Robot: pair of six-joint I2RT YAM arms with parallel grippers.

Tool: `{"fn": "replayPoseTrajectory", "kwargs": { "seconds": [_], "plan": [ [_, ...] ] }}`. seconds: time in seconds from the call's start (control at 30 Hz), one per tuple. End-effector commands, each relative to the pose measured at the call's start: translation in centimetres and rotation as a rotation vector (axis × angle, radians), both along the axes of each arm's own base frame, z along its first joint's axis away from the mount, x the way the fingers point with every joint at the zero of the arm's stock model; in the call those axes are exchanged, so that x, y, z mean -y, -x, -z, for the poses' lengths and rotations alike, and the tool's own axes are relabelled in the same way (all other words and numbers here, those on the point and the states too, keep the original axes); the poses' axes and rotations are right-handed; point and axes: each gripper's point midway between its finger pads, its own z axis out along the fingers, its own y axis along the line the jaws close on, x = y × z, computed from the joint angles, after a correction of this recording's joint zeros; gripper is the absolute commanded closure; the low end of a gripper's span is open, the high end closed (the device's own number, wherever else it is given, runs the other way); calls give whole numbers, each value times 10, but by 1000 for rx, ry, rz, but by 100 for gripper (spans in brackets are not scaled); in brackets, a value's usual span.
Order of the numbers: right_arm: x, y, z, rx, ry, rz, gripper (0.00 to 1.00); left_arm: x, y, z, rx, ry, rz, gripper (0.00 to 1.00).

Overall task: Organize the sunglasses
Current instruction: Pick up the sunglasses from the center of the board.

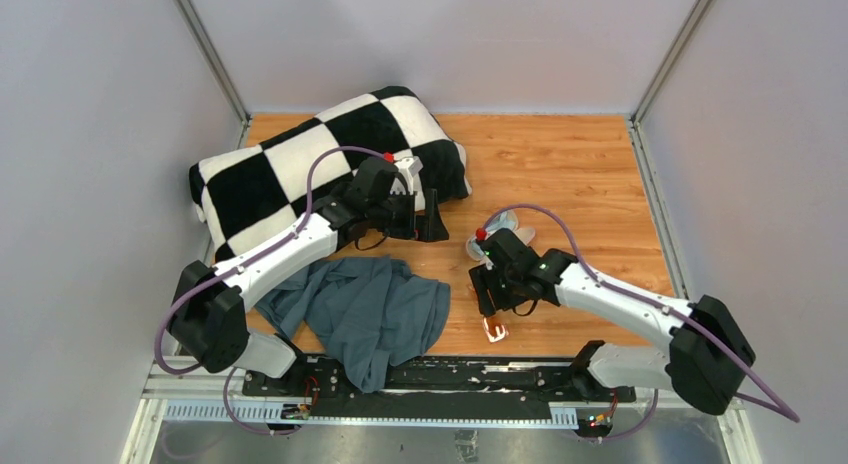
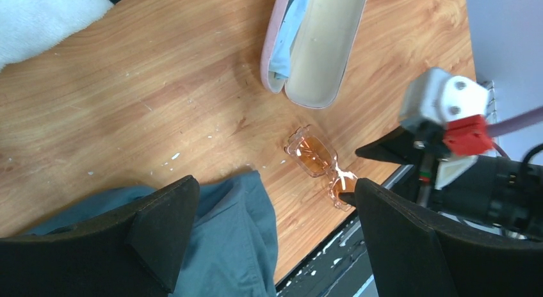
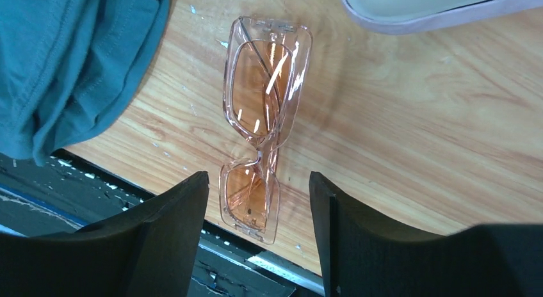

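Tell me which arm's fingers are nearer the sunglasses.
Right. The right fingers straddle the sunglasses from above; the left fingers hang farther off, beside the blanket.

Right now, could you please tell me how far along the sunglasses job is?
Done: the case lies open. In hand: the right tool is open, a finger on either side of the sunglasses, which lie ungripped on the table. Remaining: lift them into the case. The left tool hangs open, empty.
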Motion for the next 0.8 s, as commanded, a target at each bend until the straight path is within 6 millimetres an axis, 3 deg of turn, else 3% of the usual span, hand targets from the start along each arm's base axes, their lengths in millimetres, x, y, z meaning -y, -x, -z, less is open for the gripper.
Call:
{"fn": "replayPoseTrajectory", "kwargs": {
  "seconds": [0.0,0.3,0.47,0.77],
  "plan": [
    [-10,-1,4,-50,-8,-26,37,5,1,-2,13,17,20,1],
    [-9,-5,33,-90,52,16,47,2,1,0,12,2,8,0],
    [-8,-11,38,-69,62,40,51,3,0,1,8,3,7,0],
    [-6,-17,47,-65,83,79,68,6,0,2,-6,10,10,0]
  ]
}}
